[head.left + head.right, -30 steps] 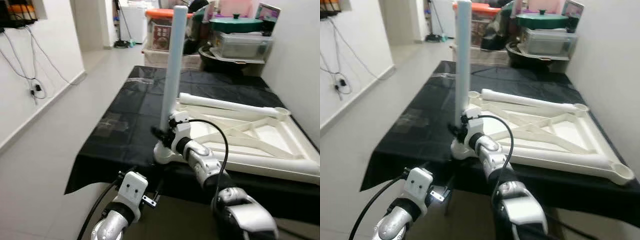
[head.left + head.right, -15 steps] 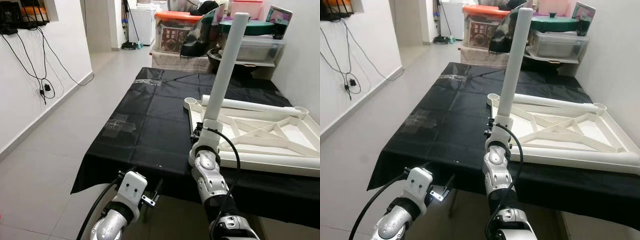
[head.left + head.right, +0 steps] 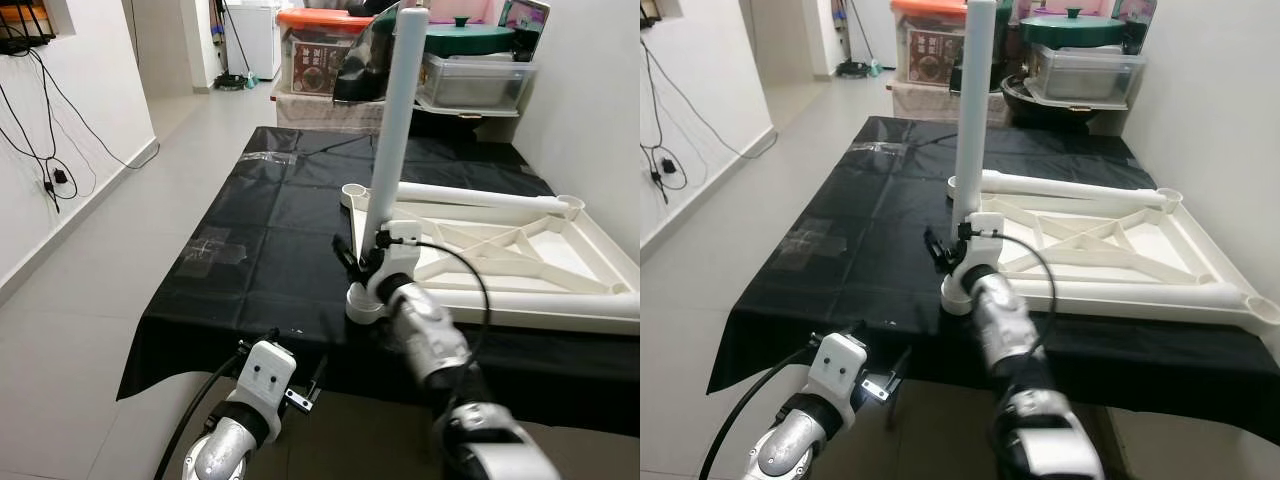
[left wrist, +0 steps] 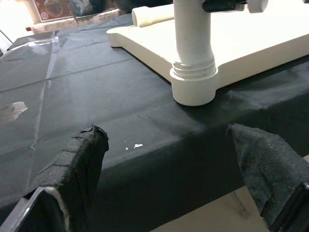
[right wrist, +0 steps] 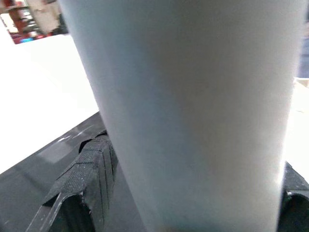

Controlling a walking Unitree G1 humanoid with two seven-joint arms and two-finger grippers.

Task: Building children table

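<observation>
A white children's table top (image 3: 520,262) lies upside down on a black-covered table (image 3: 270,250). A white leg (image 3: 393,130) stands almost upright in the near-left corner socket (image 3: 364,305). My right gripper (image 3: 373,247) is open around the leg low down, just above the socket; its black fingers (image 5: 91,169) stand apart on both sides of the tube. My left gripper (image 4: 166,137) is open and hovers at the table's front edge, facing the socket (image 4: 194,89) from a short way off. A second leg (image 3: 470,196) lies along the far side of the top.
Storage boxes (image 3: 320,60) and a green-lidded pot (image 3: 470,35) stand beyond the table's far end. A wall runs close on the right. On the left is tiled floor (image 3: 100,280) and a wall with hanging cables (image 3: 50,150).
Half a second ago the leg leaned to the right; now it stands almost upright in the corner socket. My right forearm has swung to the right. The camera has also shifted.
</observation>
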